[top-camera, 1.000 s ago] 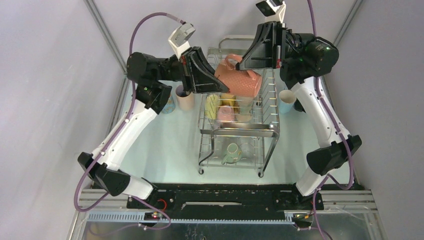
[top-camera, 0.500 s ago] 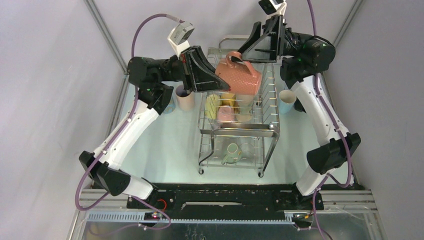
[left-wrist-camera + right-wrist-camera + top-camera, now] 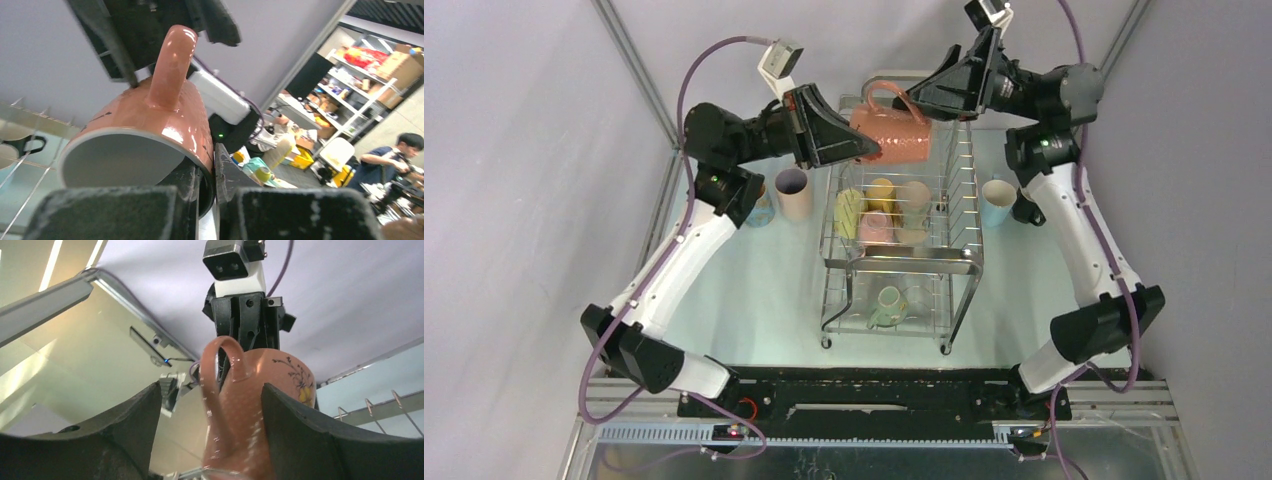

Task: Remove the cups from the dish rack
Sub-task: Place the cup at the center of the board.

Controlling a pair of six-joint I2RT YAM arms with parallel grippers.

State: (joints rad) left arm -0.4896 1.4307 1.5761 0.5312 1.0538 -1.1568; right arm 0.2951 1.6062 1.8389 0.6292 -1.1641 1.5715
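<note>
Right gripper (image 3: 916,100) has opened wide about the handle, leaving the salmon cup (image 3: 891,137) clamped at its rim in the left gripper (image 3: 867,152), raised above the dish rack (image 3: 904,256), handover apparently complete.

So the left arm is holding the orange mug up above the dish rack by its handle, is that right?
Not quite. The left fingers pinch the orange mug by its rim, not its handle, as the left wrist view shows. The rest holds: the mug is up above the dish rack.

even bright overhead light, sharp top view, blurred wrist-view foregrounds
</note>
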